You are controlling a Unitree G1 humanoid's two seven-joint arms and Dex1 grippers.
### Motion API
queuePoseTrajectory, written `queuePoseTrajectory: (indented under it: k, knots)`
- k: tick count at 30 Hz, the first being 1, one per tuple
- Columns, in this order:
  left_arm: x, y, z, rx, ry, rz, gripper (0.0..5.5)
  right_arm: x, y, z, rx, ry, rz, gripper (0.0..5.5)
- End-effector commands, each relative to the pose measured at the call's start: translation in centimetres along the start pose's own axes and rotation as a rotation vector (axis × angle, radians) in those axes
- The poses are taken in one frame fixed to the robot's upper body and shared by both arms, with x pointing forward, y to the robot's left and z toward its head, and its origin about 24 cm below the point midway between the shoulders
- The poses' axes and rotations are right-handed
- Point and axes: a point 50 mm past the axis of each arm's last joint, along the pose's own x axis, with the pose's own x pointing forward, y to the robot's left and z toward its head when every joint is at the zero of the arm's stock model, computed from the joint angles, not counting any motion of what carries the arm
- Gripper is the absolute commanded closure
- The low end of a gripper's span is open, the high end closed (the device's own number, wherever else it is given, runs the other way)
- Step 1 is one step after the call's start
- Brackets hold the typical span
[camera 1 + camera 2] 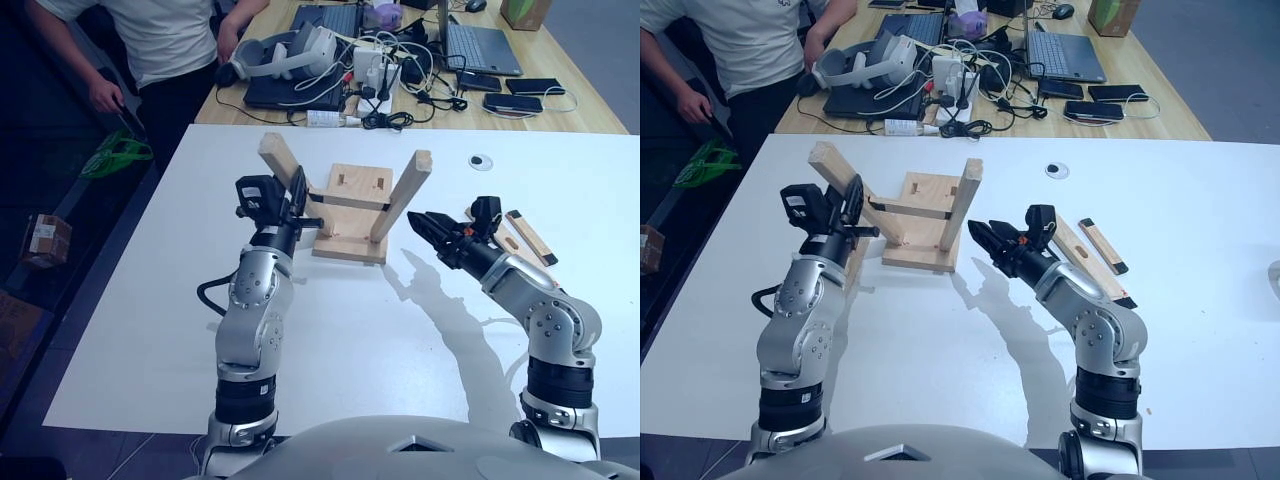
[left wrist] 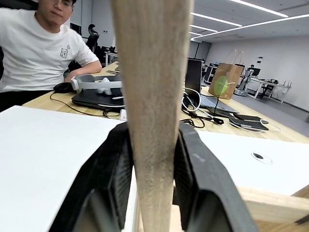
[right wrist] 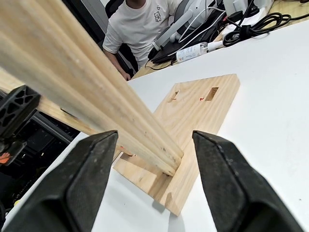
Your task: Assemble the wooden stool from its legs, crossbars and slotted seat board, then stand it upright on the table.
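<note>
The slotted seat board point(image 1: 352, 243) lies flat on the white table point(image 1: 400, 340). Two legs stand in it, tilted apart: the left leg point(image 1: 279, 156) and the right leg point(image 1: 405, 190), joined by a crossbar point(image 1: 352, 202). My left gripper point(image 1: 299, 196) is shut on the left leg point(image 2: 150, 96), with a finger point(image 2: 115, 179) pressed to each side. My right gripper point(image 1: 422, 224) is open just right of the right leg's lower part; the right wrist view shows that leg point(image 3: 91, 96) and the seat board point(image 3: 195, 113) past its spread fingers point(image 3: 91, 179).
Loose wooden pieces point(image 1: 529, 237) lie right of my right arm. A small round disc point(image 1: 482, 160) sits at the back right. A wooden desk point(image 1: 590, 95) with laptops, a headset point(image 1: 290, 52) and cables adjoins the table's far edge. The table's left edge is close to my left arm.
</note>
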Motion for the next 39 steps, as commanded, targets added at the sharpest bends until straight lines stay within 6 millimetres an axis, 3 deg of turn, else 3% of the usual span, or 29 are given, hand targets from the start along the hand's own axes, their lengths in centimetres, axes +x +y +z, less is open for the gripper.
queuePoseTrajectory:
  k: [1, 8, 9, 18, 25, 32, 39]
  knots:
    - [-0.2, -0.1, -1.4, 0.042, 0.07, -0.022, 4.47, -0.1, 0.1, 0.1, 0.001, -0.008, -0.004, 2.59]
    - [0.6, 0.1, -1.0, 0.021, 0.081, -0.058, 4.47, 0.3, 0.1, 0.1, -0.007, -0.013, -0.002, 2.59]
    - [0.7, 0.1, -0.9, 0.011, 0.084, -0.065, 4.09, 0.3, 0.1, 0.1, -0.008, -0.014, -0.001, 2.55]
    - [1.7, -0.4, -0.6, 0.044, 0.149, -0.133, 2.75, 0.9, 0.2, -0.2, -0.019, -0.022, 0.015, 2.55]
    - [2.2, -1.2, -1.3, 0.148, 0.267, -0.207, 2.71, 1.5, 0.5, 0.2, -0.038, -0.029, 0.03, 2.55]
    - [2.6, -2.7, -0.4, 0.203, 0.282, -0.312, 2.71, 2.5, 1.6, 0.0, -0.081, -0.005, 0.078, 2.55]
    - [2.9, -4.1, 0.1, 0.201, 0.274, -0.369, 2.71, 4.6, 3.8, 1.1, -0.108, -0.034, 0.155, 2.55]
